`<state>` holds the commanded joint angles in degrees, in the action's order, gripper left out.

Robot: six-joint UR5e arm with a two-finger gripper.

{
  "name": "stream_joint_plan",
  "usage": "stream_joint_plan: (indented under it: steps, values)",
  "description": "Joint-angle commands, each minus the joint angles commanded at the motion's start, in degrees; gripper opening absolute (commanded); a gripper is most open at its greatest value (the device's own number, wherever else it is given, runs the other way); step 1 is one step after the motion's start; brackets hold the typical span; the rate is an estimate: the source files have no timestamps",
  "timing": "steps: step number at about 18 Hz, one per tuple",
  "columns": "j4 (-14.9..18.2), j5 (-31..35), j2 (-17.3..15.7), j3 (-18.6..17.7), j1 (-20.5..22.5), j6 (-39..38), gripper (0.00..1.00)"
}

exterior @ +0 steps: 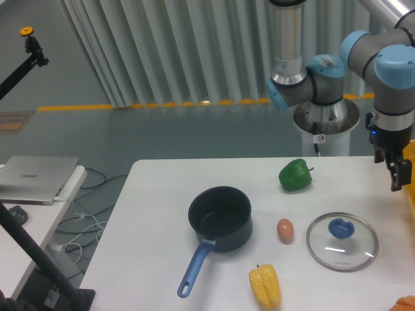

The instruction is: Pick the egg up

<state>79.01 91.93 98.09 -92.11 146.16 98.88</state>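
Currently the small, smooth, light reddish-brown egg (pixel 285 230) lies on the white tabletop (pixel 155 214), nothing touching it. It sits between the dark blue saucepan with a blue handle (pixel 220 218) on its left in the picture and the round glass lid with a blue knob (pixel 342 241) on its right, close to both but apart from each. The wrinkled yellow pepper (pixel 265 286) lies nearer the front edge, below and slightly left of the egg. The glossy green pepper (pixel 295 174) rests farther back, above the egg in the picture.

Gripper (pixel 396 173): dark, two-finger, hanging from the grey-and-light-blue arm (pixel 393 78) at the right edge of the view, pointing downward. It is up off the table surface, well apart from the egg, above and to the right of it in the picture, beyond the glass lid. Fingers are wholly inside the frame and seen side-on; cannot tell whether they are spread or closed. Nothing visible between them.

Other items: a yellow object (pixel 410 175) shows at the right frame edge just beside the gripper; an orange object (pixel 405 303) is partly visible at the lower right corner. Silver laptop (pixel 35 177), lid closed, on a separate side surface at left, cables (pixel 87 223) trailing beneath.
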Motion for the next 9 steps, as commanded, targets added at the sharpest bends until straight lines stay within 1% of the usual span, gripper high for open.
stream_joint_plan:
  steps: [6,9]
  values:
    - [0.0,-0.35,0.0,0.0,-0.26,0.0,1.0]
    - [-0.17,-0.44,0.0,-0.87,-0.62,-0.7,1.0]
